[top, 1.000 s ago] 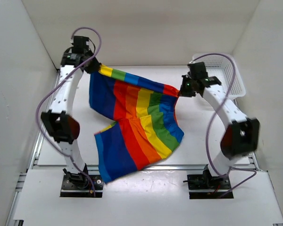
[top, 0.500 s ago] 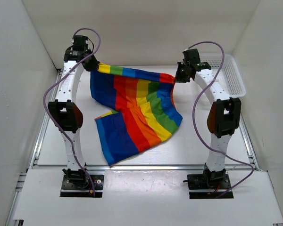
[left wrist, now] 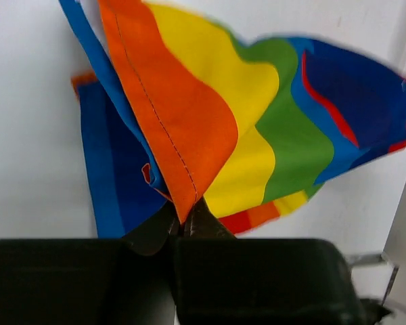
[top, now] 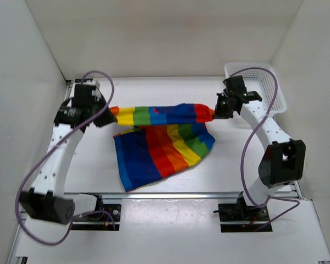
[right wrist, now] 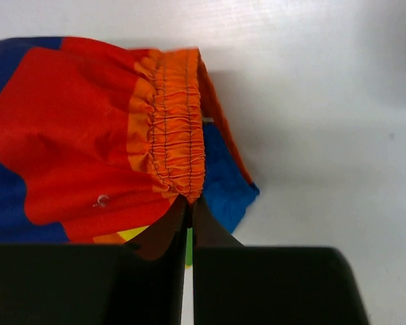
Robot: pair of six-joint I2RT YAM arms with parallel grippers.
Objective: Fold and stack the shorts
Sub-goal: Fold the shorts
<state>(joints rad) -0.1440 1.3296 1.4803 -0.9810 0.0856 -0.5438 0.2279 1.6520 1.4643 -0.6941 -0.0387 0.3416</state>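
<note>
The rainbow-striped shorts (top: pixel 162 140) hang stretched between my two grippers, with the lower part lying on the white table. My left gripper (top: pixel 111 111) is shut on the orange hem corner at the left end; in the left wrist view (left wrist: pixel 184 220) the orange fabric (left wrist: pixel 183 128) is pinched between the fingertips. My right gripper (top: pixel 213 113) is shut on the gathered orange waistband (right wrist: pixel 179 128) at the right end, and the right wrist view (right wrist: pixel 189 202) shows the jaws closed on it. The top edge runs nearly level between them.
A white mesh basket (top: pixel 269 91) stands at the back right, just behind my right arm. White walls enclose the table on three sides. A metal rail (top: pixel 170 194) runs along the near table edge.
My left gripper has come toward the near side with its end of the shorts. The top edge has folded down over the lower part, and the cloth has shifted away from the front edge.
</note>
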